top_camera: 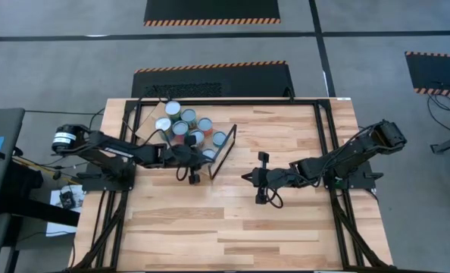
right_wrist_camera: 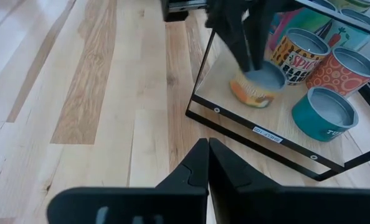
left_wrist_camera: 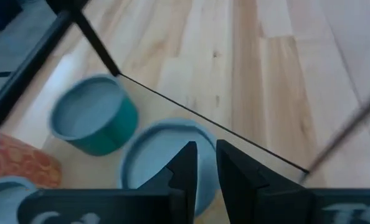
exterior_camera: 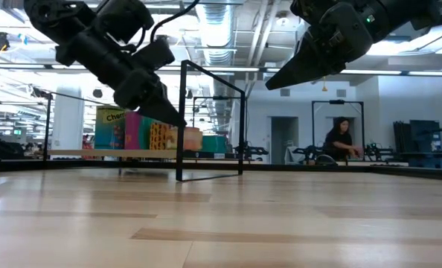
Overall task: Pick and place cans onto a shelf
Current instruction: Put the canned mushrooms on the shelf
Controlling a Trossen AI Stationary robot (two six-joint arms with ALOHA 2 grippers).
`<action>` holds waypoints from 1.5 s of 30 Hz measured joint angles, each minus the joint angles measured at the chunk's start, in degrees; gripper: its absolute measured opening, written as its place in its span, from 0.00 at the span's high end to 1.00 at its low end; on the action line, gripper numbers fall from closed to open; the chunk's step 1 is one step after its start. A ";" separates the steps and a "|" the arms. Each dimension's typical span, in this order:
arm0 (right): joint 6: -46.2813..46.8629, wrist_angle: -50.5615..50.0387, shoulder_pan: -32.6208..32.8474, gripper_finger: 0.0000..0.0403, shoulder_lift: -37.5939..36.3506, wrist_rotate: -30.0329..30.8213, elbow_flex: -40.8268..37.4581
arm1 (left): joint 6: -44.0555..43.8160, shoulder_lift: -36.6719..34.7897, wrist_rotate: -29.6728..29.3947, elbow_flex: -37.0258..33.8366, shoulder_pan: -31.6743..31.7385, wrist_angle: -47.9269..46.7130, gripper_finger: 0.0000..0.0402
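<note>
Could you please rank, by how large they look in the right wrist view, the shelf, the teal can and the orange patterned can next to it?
1. The shelf, clearly largest, since it carries every can.
2 and 3. The teal can and the orange patterned can look alike; the teal one sits nearer the camera, so I would not rank them.

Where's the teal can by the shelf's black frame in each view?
High view: teal can at the right edge of the can cluster, beside the black frame.
Low view: probably the teal patch seen through the frame.
Left wrist view: teal can just inside the frame rod.
Right wrist view: teal can near the frame's corner.
Shared landmark: the black frame.
</note>
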 joint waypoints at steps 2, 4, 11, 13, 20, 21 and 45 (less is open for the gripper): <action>0.00 -0.04 -0.01 0.95 0.00 0.00 0.00 | 0.00 -0.28 0.00 0.01 -0.89 -1.07 0.87; -0.01 -0.04 0.00 0.95 0.00 0.00 0.00 | 0.00 -0.48 -0.06 -0.01 -1.84 -2.81 0.87; 0.00 -0.32 0.00 0.95 0.00 0.00 0.02 | 1.43 -2.38 -5.32 -0.01 -3.92 -4.38 0.98; 0.00 -0.37 0.00 0.94 0.00 0.00 0.02 | 1.66 -3.15 -5.75 -0.01 -3.63 -4.42 0.99; 0.00 -0.44 0.00 0.95 0.00 0.00 0.02 | 2.16 -7.71 -8.11 -0.01 -3.27 -5.93 1.00; 0.00 -0.44 0.00 0.95 0.00 0.00 0.02 | 2.16 -8.47 -8.07 -0.01 -3.29 -6.35 1.00; 1.47 37.79 -6.27 0.96 -0.02 -12.76 -20.24 | -13.78 -9.72 -4.59 -7.62 -8.21 -2.74 1.00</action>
